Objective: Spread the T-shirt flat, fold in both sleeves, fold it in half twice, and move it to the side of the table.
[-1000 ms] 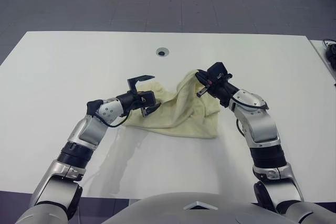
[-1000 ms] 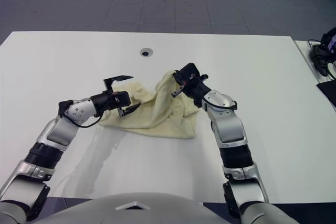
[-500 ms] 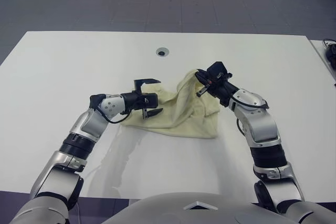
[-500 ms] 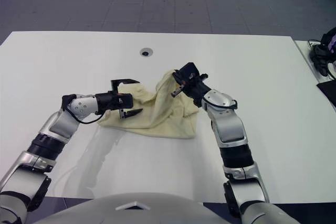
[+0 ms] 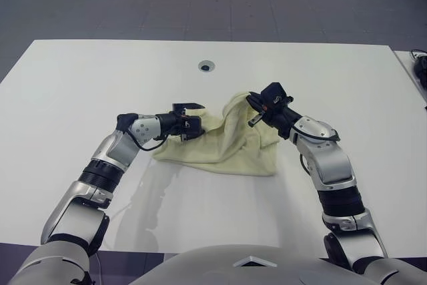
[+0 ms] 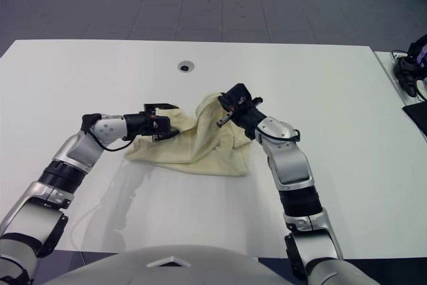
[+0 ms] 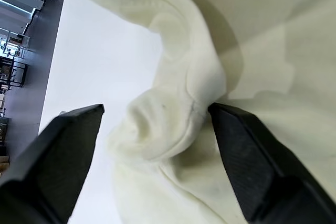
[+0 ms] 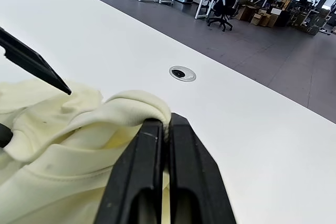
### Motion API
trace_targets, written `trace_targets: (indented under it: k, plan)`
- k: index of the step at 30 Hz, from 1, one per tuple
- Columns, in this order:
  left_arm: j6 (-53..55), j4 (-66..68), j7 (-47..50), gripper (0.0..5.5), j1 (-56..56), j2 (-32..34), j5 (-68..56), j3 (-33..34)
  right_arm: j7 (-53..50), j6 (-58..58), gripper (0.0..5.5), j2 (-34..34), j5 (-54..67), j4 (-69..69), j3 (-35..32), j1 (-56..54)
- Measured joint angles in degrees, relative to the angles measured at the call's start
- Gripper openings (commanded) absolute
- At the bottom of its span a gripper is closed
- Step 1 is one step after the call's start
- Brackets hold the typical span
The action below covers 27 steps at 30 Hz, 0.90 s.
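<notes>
lying crumpled at the middle of the bench (image 5: 100, 71), the t-shirt (image 5: 227, 145) has its raised right end pinched in the closed right fingers (image 8: 139, 177); the left fingers (image 7: 252, 161), spread wide, straddle a bunched fold at its left end.

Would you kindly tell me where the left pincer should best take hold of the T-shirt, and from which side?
Grip the rolled, bunched edge of the T-shirt nearest the left pincer, coming in low from the robot's left. That lump stands proud of the table between the open fingers, opposite the fold the right pincer pinches.
</notes>
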Motion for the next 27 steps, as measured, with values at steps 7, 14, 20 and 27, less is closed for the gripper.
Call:
trace_targets:
  k: [7, 14, 20, 27]
  plan:
    - [-1.3, 2.4, -2.1, 1.88, -1.0, -0.1, -0.2, -1.2, 0.0, 0.0, 0.0, -0.1, -0.1, 0.0, 0.0, 0.0]
    - [-1.2, 2.4, -2.5, 0.85, -1.0, -0.1, -0.1, -1.7, 0.0, 0.0, 0.0, -0.5, -0.3, 0.0, 0.8, 0.0]
    - [0.3, 2.4, -3.0, 0.02, -1.7, -0.1, -1.5, -0.3, 0.0, -0.2, 0.0, -1.7, -0.5, 0.3, 0.5, -0.1]
    - [9.0, 5.8, -4.6, 0.02, -13.4, -3.3, -11.3, 7.6, 0.9, -0.7, 0.0, -3.5, 1.2, 0.9, -3.1, -7.4]
